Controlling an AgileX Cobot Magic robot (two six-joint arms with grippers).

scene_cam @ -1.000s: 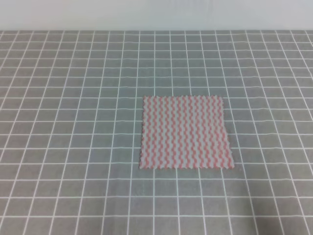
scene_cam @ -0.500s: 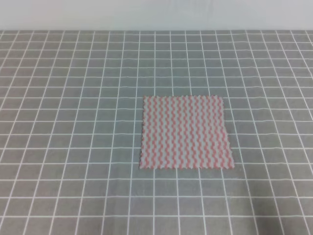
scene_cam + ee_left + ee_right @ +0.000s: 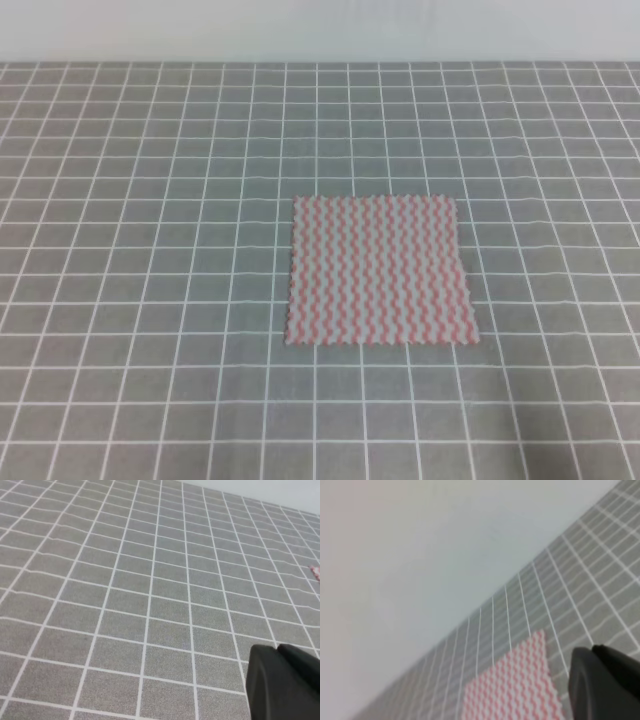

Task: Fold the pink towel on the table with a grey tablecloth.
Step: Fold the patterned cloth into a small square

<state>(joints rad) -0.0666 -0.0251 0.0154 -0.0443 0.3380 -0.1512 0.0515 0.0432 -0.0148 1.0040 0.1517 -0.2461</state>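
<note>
A pale wall is seen behind the tabletop (image 3: 120, 300), where the pink towel (image 3: 378, 270) lies flat, right of centre. It is judged nearer the right gripper (image 3: 605, 685) than the left gripper (image 3: 282, 682); neither's fingers can be told as released or clenched.

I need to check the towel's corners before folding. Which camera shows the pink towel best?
The exterior high view: the whole pink towel lies flat and unfolded, all four edges visible on the grey tablecloth. The right wrist view shows part of it, blurred and cut off by the frame. The left wrist view catches only a sliver at the right edge.
</note>
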